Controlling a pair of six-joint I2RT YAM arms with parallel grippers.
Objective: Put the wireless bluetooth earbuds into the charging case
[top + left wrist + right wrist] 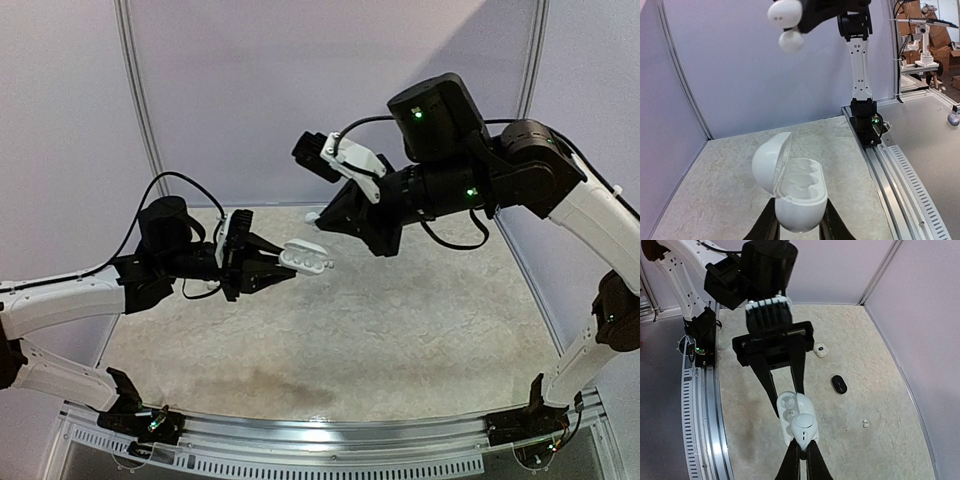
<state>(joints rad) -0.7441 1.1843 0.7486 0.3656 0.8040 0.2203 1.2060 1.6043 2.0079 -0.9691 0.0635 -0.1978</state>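
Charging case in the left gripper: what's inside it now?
Open charging case: the wells visible from the left wrist look empty. From the right wrist, the white earbud in the right gripper covers its near end.

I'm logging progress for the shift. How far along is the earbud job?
Done: the left fingers hold the charging case up, lid open. In hand: the right fingers pinch a white earbud near it. Left: both wells look empty, so that bud needs seating; another tiny white bud lies on the table.
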